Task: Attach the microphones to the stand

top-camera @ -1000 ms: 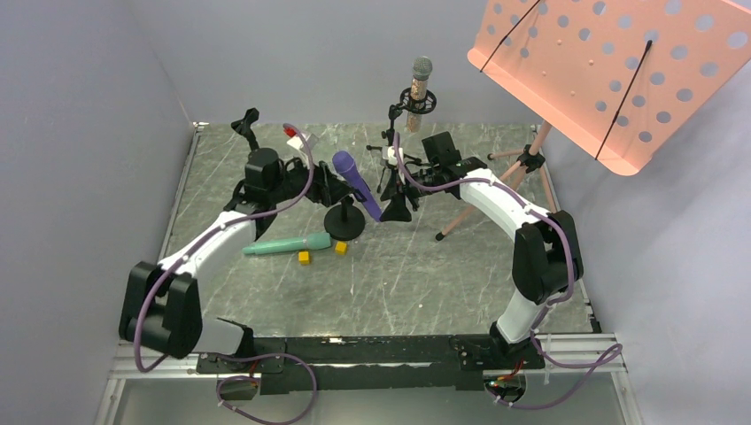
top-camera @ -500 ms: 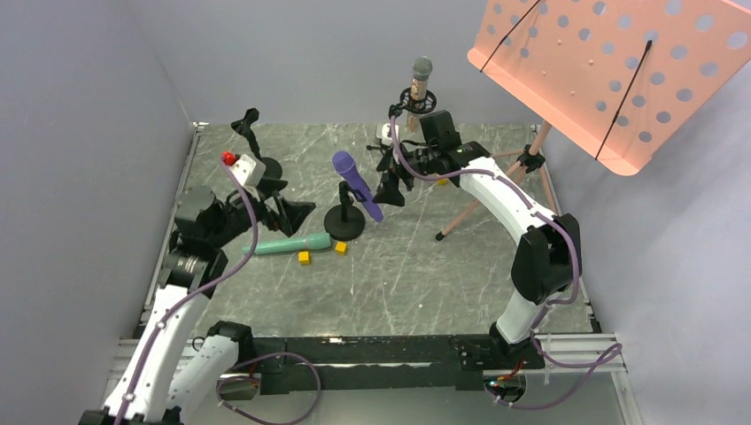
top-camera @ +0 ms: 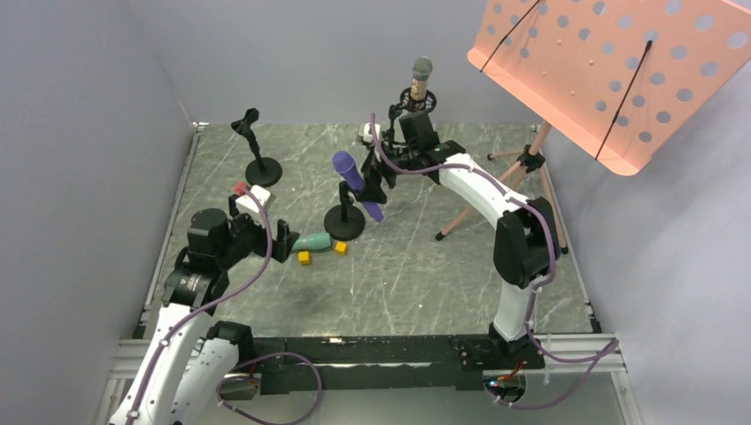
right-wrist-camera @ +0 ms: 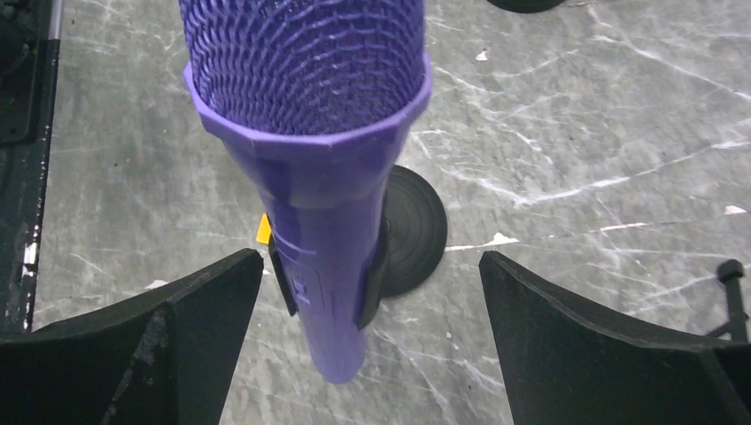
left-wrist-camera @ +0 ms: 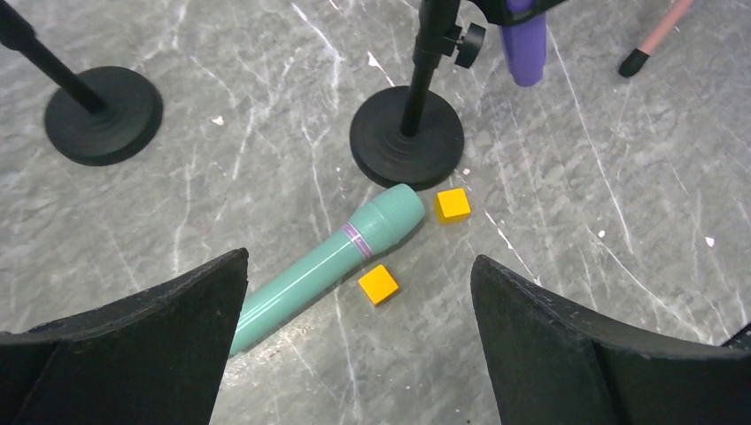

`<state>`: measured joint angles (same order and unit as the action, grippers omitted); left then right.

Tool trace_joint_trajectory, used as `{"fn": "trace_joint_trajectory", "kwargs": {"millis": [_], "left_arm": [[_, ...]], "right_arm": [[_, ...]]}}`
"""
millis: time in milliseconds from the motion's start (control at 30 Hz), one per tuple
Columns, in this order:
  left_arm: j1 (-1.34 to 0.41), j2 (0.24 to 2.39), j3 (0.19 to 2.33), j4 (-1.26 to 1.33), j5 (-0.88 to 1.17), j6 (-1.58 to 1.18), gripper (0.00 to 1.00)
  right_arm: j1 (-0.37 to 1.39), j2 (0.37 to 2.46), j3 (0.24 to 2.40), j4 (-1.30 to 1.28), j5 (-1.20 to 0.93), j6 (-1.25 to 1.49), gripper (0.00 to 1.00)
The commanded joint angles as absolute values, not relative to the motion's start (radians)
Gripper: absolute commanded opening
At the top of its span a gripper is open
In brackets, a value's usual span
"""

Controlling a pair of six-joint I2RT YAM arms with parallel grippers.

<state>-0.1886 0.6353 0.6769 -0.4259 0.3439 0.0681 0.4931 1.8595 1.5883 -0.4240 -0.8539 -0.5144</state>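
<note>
Left pincer [left-wrist-camera: 359, 257] spread wide, nothing held. Teal-green microphone [left-wrist-camera: 323, 270] lies flat on tabletop [left-wrist-camera: 576, 177] right beneath it. Right pincer [right-wrist-camera: 370, 257] released, straddling clipped purple microphone [right-wrist-camera: 328, 177], not touching. Step, as I read it: right pincer moving in to grip purple microphone. Next: right pincer clenches purple microphone at its stand.

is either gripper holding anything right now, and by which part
Nothing is held. The left gripper is open above the teal microphone; the right gripper is open, not touching the purple microphone between its jaws.

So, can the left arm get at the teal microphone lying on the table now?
Probably yes. The left gripper hangs open above the teal microphone, whose handle lies bare on the table; only two yellow cubes sit beside its head.
</note>
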Motion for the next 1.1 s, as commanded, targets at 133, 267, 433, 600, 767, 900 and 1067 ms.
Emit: {"fn": "trace_joint_trajectory", "kwargs": {"millis": [133, 267, 433, 600, 767, 900, 1067], "left_arm": [[-0.175, 0.565, 0.683, -0.398, 0.295, 0.092, 0.99], [-0.175, 0.550, 0.680, -0.401, 0.276, 0.091, 0.99], [-0.175, 0.542, 0.675, -0.402, 0.269, 0.089, 0.99], [-0.175, 0.548, 0.676, -0.402, 0.266, 0.089, 0.99], [-0.173, 0.543, 0.675, -0.401, 0.252, 0.087, 0.99], [-0.173, 0.530, 0.668, -0.395, 0.234, 0.087, 0.99], [-0.173, 0.524, 0.665, -0.394, 0.209, 0.084, 0.99]], "right_arm": [[0.537, 1.884, 1.607, -0.368, -0.861, -0.458, 0.95], [0.537, 1.903, 1.630, -0.368, -0.865, -0.435, 0.80], [0.537, 1.898, 1.621, -0.373, -0.850, -0.437, 0.74], [0.537, 1.879, 1.600, -0.379, -0.845, -0.455, 0.60], [0.535, 1.895, 1.650, -0.403, -0.862, -0.458, 0.28], [0.535, 1.929, 1.740, -0.429, -0.851, -0.474, 0.18], [0.528, 2.027, 1.931, -0.470, -0.813, -0.488, 0.17]]}}
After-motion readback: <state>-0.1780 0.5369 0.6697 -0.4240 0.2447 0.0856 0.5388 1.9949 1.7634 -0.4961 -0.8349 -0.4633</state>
